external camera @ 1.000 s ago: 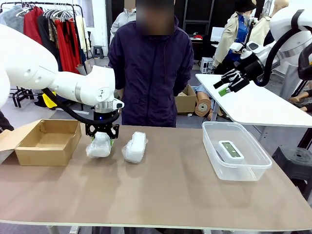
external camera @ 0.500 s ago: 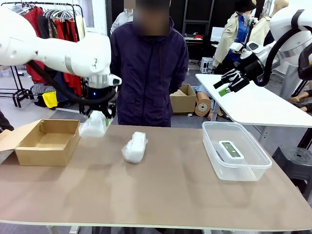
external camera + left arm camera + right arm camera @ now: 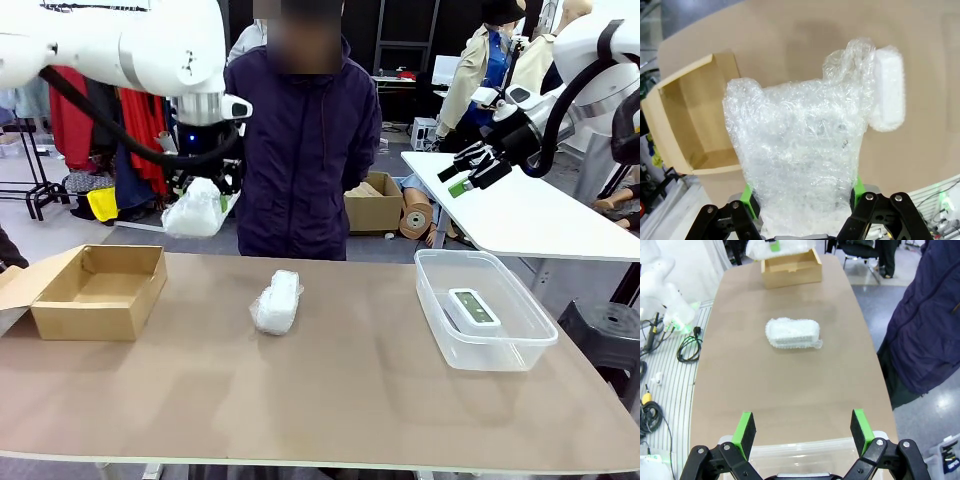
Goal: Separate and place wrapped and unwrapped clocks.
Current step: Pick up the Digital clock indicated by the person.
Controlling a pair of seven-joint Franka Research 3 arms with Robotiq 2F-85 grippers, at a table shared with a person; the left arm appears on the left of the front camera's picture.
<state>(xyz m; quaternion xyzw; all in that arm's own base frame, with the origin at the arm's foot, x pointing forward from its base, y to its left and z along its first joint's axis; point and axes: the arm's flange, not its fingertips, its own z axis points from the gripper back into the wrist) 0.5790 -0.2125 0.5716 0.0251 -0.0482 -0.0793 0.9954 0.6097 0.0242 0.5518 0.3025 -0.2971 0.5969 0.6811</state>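
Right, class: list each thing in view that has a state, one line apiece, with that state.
Left gripper: shut on wrapped clock, raised above the table.
Second wrapped clock: lying on the table, untouched.
Bare digital clock: lying in clear plastic tub, screen up.
Cardboard box: open-topped.
Right gripper: open, holding nothing.

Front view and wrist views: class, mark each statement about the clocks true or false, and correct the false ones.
1. The left gripper holds a wrapped clock in the air. True.
2. The other wrapped clock lies in the cardboard box. False: it lies on the table, between the box and the clear tub.
3. The bare clock lies in the clear tub. True.
4. The right gripper is shut on a clock. False: its jaws stand open, holding nothing.
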